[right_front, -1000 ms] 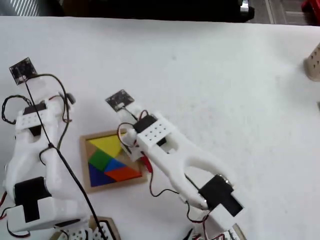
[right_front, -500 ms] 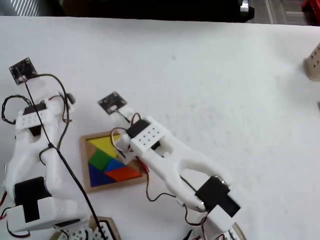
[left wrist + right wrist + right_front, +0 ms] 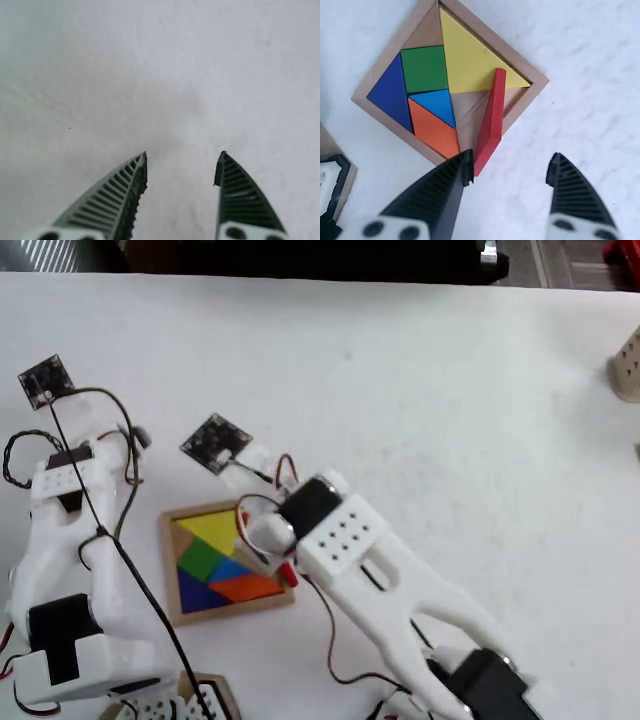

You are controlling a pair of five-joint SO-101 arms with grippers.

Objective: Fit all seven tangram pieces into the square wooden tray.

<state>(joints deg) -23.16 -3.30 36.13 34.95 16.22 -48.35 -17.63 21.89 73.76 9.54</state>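
Square wooden tray [image 3: 520,67] lies on the white worktop [image 3: 450,390]. Seated flat in it: yellow triangle [image 3: 470,65], green square [image 3: 424,68], dark blue triangle [image 3: 387,95], light blue triangle [image 3: 437,105], orange piece [image 3: 436,134]. Red piece [image 3: 490,120] is not seated; it lies tilted across the tray rim. Right pincer [image 3: 511,162] stands wide apart above that rim, gripping nothing. Left pincer [image 3: 182,157] is likewise spread and empty over bare worktop.

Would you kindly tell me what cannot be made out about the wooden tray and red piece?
High view: the square wooden tray has its right side under the right arm's wrist.
Right wrist view: the red tangram piece stands tilted on edge, hiding its face shape.
Right wrist view: a finger of the right gripper hides one tray corner.
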